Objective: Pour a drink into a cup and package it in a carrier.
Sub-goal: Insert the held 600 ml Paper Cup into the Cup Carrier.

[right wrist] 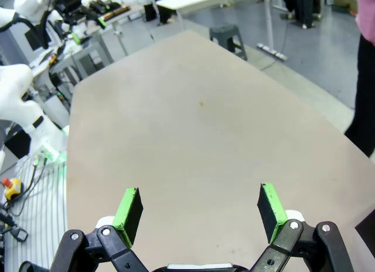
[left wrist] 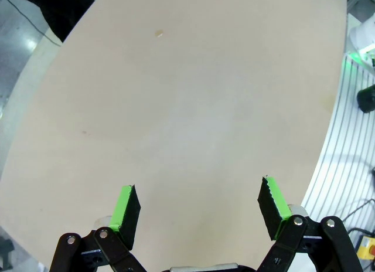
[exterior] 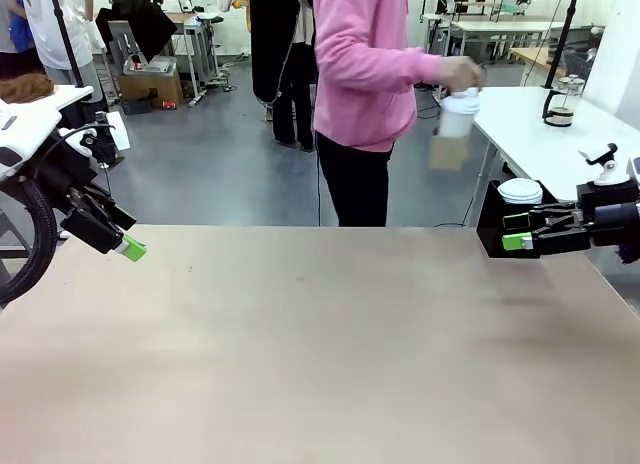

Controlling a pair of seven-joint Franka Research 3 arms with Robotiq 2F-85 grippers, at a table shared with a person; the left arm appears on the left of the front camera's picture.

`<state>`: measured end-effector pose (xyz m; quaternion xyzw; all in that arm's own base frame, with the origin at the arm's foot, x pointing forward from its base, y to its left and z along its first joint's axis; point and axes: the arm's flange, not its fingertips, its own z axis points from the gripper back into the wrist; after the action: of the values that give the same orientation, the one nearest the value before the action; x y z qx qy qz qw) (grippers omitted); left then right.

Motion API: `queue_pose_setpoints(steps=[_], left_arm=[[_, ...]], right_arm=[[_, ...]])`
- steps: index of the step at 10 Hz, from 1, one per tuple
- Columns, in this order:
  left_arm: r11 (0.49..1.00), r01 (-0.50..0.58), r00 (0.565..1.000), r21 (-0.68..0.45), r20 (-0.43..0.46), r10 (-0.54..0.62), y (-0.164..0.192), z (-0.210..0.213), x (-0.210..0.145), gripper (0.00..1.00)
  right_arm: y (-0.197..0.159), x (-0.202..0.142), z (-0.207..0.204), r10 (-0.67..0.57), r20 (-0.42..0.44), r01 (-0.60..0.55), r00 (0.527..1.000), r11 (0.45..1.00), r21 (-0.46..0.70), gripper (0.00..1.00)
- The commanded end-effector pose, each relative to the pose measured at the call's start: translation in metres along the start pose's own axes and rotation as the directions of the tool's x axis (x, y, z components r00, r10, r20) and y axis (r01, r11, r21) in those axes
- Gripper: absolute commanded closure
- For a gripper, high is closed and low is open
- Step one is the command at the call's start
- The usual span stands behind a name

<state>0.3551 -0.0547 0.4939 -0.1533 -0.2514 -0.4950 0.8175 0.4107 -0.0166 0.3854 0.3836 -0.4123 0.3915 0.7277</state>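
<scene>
Cup [exterior: 457, 112], white and tapered, is blurring with motion in the hand [exterior: 460, 74] of the person [exterior: 365, 94] in a pink top, who is standing at the far side and reaching toward the white side table [exterior: 560, 144]; a pale brown blurred shape [exterior: 449, 152], too smeared to identify, is hanging just beneath the cup. Drink [exterior: 560, 112] is showing as a dark layer low in a clear glass press jug with a dark frame and handle, standing on that side table, well apart from the cup.

Main table [exterior: 320, 354], a wide beige surface, is lying bare in front of both arms. Left pincer [exterior: 128, 247] is hanging at the picture's left edge above the far-left corner of the table; in the left wrist view its green pads [left wrist: 124, 204] are standing wide apart, holding nothing. Right pincer [exterior: 516, 232] is pointing inward from the right edge, level with the table's far rim, beside a black box [exterior: 500, 219] with a stack of white lids in it; in the right wrist view its green pads [right wrist: 130, 208] are likewise spreading wide and pinching nothing.
</scene>
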Motion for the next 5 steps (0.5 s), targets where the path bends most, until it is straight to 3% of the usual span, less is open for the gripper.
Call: queue_pose_setpoints(steps=[1,5], left_arm=[[1.000,0.011,1.000,-0.012,0.014,-0.011,0.0014,0.0004,-0.0012,0.00],[1.000,0.011,1.000,-0.012,0.014,-0.011,0.0014,0.0004,-0.0012,0.00]], right_arm=[[-0.0004,0.0009,0.0002,0.003,-0.003,-0.003,1.000,1.000,0.001,0.00],[-0.0004,0.0009,0.0002,0.003,-0.003,-0.003,1.000,1.000,0.001,0.00]])
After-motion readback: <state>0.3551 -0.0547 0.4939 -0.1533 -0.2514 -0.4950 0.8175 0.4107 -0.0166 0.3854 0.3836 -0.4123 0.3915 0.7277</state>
